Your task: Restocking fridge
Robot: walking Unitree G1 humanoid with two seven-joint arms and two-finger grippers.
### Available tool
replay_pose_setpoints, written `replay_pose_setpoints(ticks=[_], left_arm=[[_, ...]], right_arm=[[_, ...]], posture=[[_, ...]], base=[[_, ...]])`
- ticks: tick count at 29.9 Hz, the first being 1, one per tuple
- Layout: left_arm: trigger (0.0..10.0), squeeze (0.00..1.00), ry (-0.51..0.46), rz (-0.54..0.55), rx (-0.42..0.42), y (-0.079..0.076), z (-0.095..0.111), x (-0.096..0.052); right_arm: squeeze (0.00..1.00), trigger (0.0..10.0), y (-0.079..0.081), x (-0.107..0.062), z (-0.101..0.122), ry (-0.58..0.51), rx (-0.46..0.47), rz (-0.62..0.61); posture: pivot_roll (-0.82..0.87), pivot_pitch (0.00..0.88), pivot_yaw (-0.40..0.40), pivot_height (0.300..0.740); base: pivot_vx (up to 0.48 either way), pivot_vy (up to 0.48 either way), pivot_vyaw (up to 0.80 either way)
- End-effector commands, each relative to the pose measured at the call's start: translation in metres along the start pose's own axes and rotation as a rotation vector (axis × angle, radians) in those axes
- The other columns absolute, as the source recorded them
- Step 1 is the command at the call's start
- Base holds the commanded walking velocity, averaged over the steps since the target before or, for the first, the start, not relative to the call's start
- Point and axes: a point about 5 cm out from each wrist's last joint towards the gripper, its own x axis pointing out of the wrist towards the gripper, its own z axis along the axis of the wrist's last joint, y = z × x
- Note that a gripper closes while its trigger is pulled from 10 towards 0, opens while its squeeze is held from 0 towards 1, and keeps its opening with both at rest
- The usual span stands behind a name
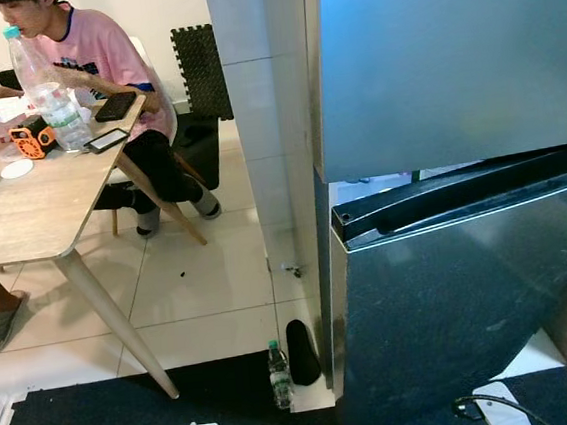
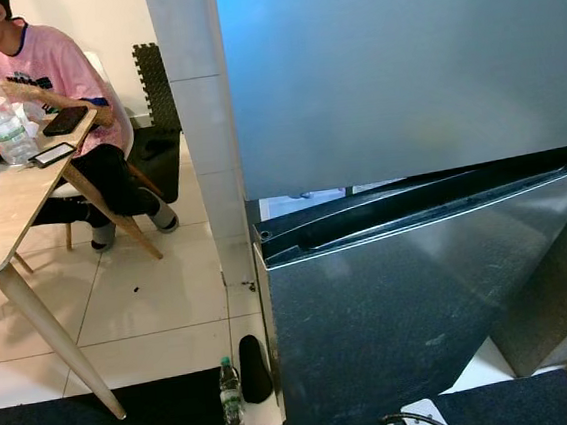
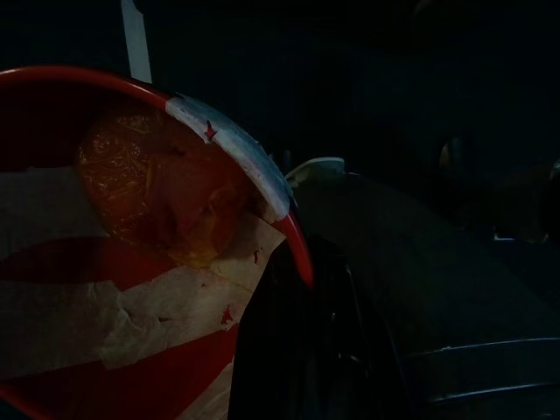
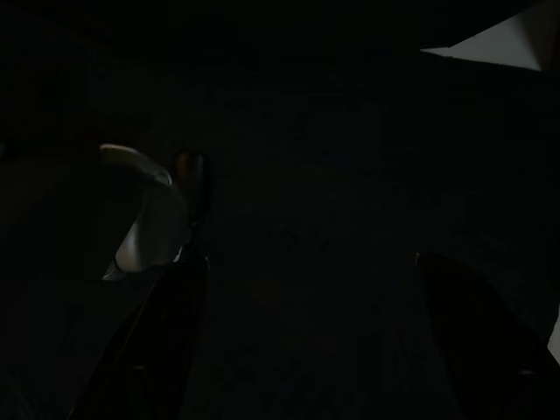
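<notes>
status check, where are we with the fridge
Left gripper beside red-and-white container of food. Right gripper low, in the dark. Fridge: lower door ajar. Small bottle on floor by its corner.

Fridge (image 1: pixel 449 56) fills the space ahead, lower door (image 1: pixel 463 306) ajar with a narrow gap. Small bottle (image 1: pixel 278 374) and dark object (image 1: pixel 302 353) block the floor at its corner; worktop (image 1: pixel 22 208) leftward.

Pale floor tiles (image 1: pixel 200 281) run under a light wooden tabletop (image 1: pixel 32 212) on slanted legs, where a person in a pink shirt (image 1: pixel 97 50) sits. A white tiled pillar (image 1: pixel 260 124) rises in the middle, with black foam mats (image 1: pixel 202 72) leaning on the white wall behind. A dark carpet (image 1: pixel 93 422) covers the near floor.
</notes>
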Motion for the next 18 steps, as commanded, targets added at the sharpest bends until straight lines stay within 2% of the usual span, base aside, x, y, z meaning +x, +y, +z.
replay_pose_setpoints(ticks=[1, 10, 13, 16, 18], left_arm=[[10.0, 0.00, -0.004, 0.032, 0.029, 0.009, 0.003, -0.002], [10.0, 0.00, -0.013, 0.112, 0.041, 0.018, 0.006, -0.003], [10.0, 0.00, -0.017, 0.133, 0.042, 0.020, 0.006, -0.003], [10.0, 0.00, -0.034, 0.181, 0.044, 0.026, 0.010, -0.004], [10.0, 0.00, -0.037, 0.192, 0.049, 0.028, 0.011, -0.005]], right_arm=[[0.00, 10.0, 0.002, 0.000, 0.001, -0.008, 0.010, 0.004], [0.00, 10.0, 0.015, 0.002, 0.016, -0.037, 0.013, 0.012], [0.00, 10.0, 0.013, 0.002, 0.010, -0.029, 0.014, 0.009], [0.00, 10.0, 0.003, 0.000, -0.004, -0.013, 0.013, -0.005], [0.00, 10.0, 0.001, 0.000, -0.005, -0.013, 0.014, -0.008]], posture=[[-0.03, 0.000, 0.025, 0.740], [-0.03, 0.000, 0.024, 0.740], [-0.04, 0.000, 0.021, 0.740], [-0.04, 0.000, 0.018, 0.740], [-0.04, 0.000, 0.018, 0.740]], base=[[0.000, 0.000, 0.00], [0.000, 0.000, 0.00], [0.000, 0.000, 0.00], [0.000, 0.000, 0.00], [0.000, 0.000, 0.00]])
